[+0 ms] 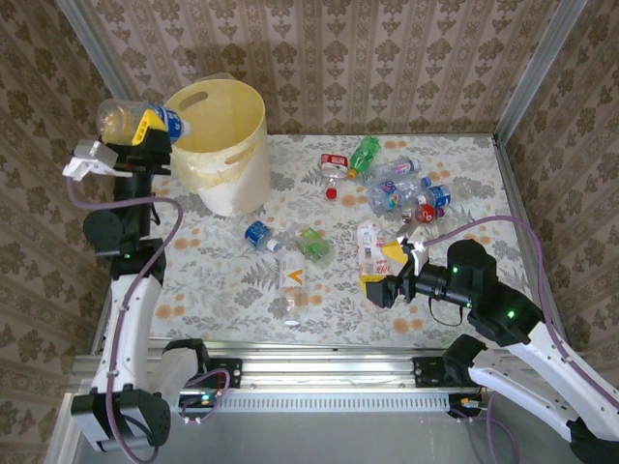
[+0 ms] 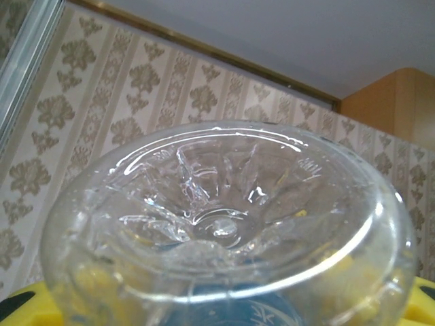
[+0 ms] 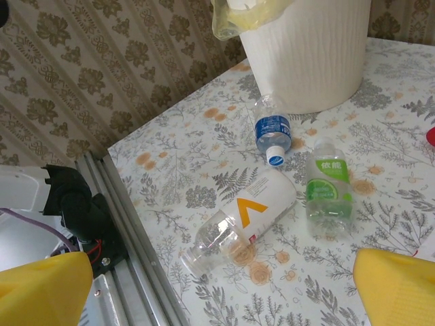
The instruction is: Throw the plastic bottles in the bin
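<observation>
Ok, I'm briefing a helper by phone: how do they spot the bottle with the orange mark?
Find the pale yellow bin, far left. Three bottles lie just nearside of it; take the nearest bottle. Its white label bears an orange chevron, unlike the blue-labelled bottle and green-labelled bottle.

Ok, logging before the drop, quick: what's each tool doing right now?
Left tool: closed on a clear plastic bottle with a blue label.
Right tool: open, holding nothing.

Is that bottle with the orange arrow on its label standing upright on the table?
No, the orange-arrow bottle lies on its side on the table.
</observation>
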`<action>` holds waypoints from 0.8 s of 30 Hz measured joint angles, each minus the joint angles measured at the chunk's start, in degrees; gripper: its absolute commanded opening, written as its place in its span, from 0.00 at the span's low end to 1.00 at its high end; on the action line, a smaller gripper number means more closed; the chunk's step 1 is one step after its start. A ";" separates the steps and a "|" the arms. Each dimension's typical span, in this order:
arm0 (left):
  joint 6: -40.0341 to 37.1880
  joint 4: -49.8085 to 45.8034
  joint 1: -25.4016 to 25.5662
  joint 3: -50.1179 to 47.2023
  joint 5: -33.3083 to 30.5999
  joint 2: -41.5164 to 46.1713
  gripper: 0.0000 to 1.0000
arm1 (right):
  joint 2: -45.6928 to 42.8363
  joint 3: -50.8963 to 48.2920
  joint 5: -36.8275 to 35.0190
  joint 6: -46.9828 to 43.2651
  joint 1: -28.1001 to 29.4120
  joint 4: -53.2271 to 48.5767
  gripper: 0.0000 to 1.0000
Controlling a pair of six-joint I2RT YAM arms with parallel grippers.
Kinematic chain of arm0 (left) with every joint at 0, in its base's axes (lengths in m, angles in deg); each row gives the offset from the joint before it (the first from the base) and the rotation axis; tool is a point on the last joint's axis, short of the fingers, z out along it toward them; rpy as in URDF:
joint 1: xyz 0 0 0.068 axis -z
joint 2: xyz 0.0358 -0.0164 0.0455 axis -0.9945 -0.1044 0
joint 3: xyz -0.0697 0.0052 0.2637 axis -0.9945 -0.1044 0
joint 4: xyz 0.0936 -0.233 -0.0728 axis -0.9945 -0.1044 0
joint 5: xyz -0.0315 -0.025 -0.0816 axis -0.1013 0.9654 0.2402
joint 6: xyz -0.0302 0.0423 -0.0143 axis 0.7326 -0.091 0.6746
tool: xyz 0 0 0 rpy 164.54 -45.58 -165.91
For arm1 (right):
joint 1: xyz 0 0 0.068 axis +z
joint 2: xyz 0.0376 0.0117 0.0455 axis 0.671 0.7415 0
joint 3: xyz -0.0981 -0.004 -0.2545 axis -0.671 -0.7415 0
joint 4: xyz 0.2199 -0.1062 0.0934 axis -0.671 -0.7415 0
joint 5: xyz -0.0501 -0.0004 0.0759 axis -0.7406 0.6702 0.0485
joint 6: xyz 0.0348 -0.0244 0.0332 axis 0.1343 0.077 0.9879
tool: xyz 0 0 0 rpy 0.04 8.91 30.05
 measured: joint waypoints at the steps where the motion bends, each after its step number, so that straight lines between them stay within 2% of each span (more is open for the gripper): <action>1: -0.02 -0.35 0.15 0.74 -0.04 -1.55 0.56 | 0.00 0.00 0.00 -0.11 0.00 0.00 1.00; 3: -0.37 -3.08 0.61 4.00 -0.24 -5.60 0.58 | 0.00 0.00 0.00 -0.15 0.00 0.00 1.00; 8: -4.33 -15.41 2.82 17.59 -0.92 -18.49 0.78 | 0.00 0.02 0.09 -0.26 0.00 -0.02 1.00; 10: -5.95 -22.05 3.32 23.61 -0.44 -24.37 0.98 | 0.00 0.02 0.35 -0.24 0.00 -0.02 1.00; 13: -7.65 -34.10 3.37 32.22 1.60 -31.89 1.00 | -0.15 0.02 0.42 -0.04 0.00 -0.04 1.00; 16: -8.33 -43.65 3.41 36.17 2.19 -34.12 1.00 | -0.63 0.00 0.39 0.00 0.00 -0.31 1.00; 19: -9.05 -49.64 3.45 36.79 1.62 -30.71 1.00 | -1.49 0.00 0.39 0.20 0.00 -0.57 1.00; 24: -9.75 -56.11 3.52 41.53 1.11 -20.28 1.00 | -2.73 -0.09 0.39 0.72 0.00 -0.92 1.00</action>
